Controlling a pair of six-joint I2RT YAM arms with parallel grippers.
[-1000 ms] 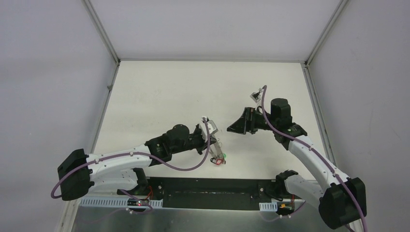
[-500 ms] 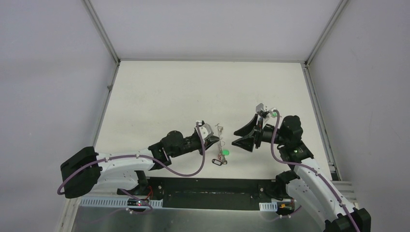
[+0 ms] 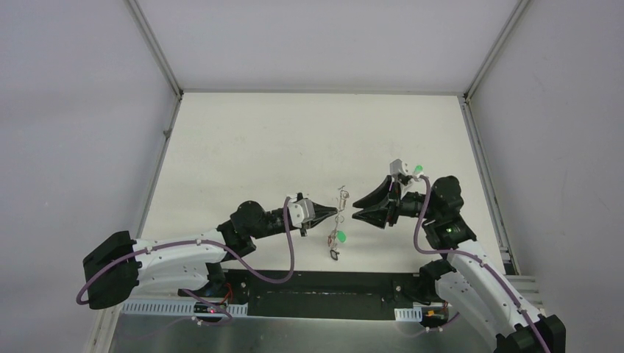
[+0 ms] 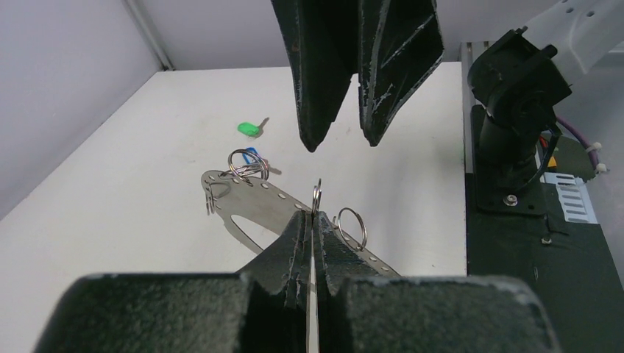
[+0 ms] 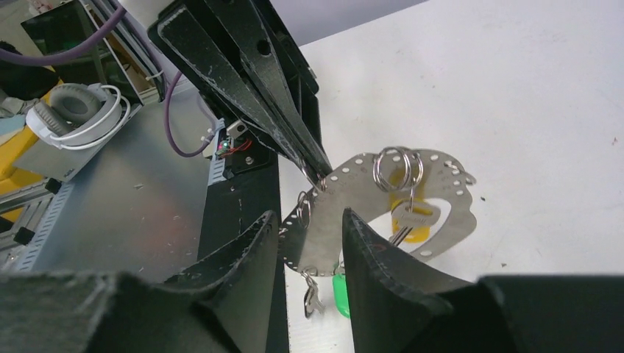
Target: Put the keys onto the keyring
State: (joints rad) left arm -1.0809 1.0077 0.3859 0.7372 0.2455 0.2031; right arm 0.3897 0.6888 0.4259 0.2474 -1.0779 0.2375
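The keyring (image 5: 368,193) is a flat silvery loop with holes round its rim, held in the air between the arms and seen edge-on in the top view (image 3: 341,209). My left gripper (image 3: 335,212) is shut on its rim (image 4: 315,215). Small split rings, a yellow-tagged key (image 5: 412,229), a green-tagged key (image 5: 340,294) and a bare key (image 5: 310,298) hang from it. My right gripper (image 5: 309,224) is open, its jaws just short of the keyring, to its right. Another green-tagged key (image 4: 250,129) lies on the table.
The white table (image 3: 257,147) has grey walls on three sides. A black base plate (image 3: 324,283) and both arm mounts run along the near edge. Beside it are a metal shelf (image 5: 110,213) and headphones (image 5: 73,110).
My left gripper turned to point right and lifted the keyring higher. My right gripper rose beside the keyring, and its jaws narrowed.
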